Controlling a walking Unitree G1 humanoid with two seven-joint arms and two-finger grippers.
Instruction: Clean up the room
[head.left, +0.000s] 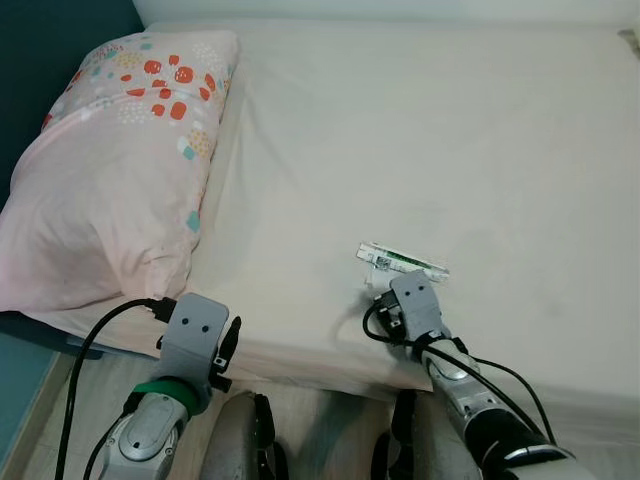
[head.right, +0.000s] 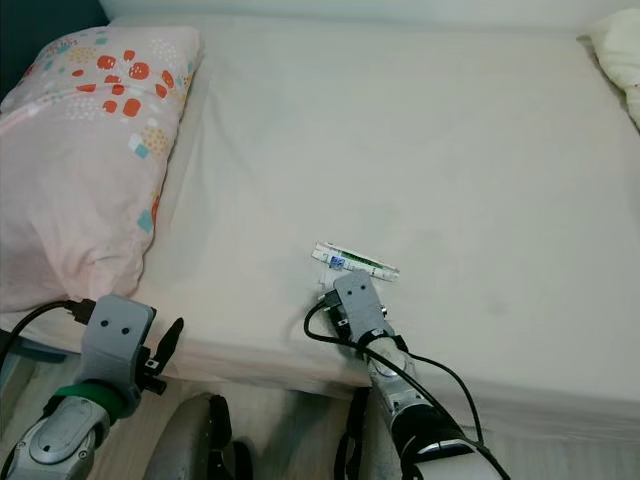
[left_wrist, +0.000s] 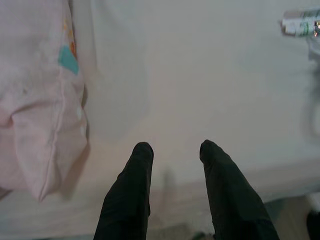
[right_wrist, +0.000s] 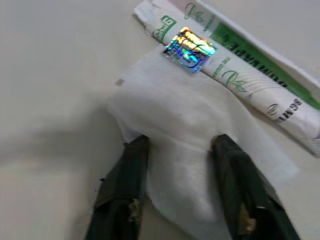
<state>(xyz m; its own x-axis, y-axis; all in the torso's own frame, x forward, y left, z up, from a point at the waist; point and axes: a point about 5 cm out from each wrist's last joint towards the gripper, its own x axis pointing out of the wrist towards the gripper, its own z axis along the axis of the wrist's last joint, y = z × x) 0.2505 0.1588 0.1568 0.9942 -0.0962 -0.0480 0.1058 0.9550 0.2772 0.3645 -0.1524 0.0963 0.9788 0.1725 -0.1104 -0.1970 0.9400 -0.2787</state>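
Note:
A white and green wet-wipe packet (head.left: 403, 262) with a shiny sticker lies on the cream bed sheet (head.left: 420, 150) near the bed's front edge. A white wipe (right_wrist: 190, 130) lies loose on the sheet against the packet. My right gripper (right_wrist: 180, 142) is open, its two fingers resting on the wipe a little short of the packet. My right wrist (head.left: 415, 305) sits just in front of the packet. My left gripper (left_wrist: 172, 150) is open and empty, hovering at the bed's front edge beside the pillow corner (left_wrist: 45, 150).
A large pink pillow (head.left: 110, 170) with orange and teal spots covers the bed's left end. A second pale pillow (head.right: 620, 50) shows at the far right corner. Wooden floor (head.left: 330, 410) lies below the bed edge, and a dark blue wall (head.left: 40, 60) stands at left.

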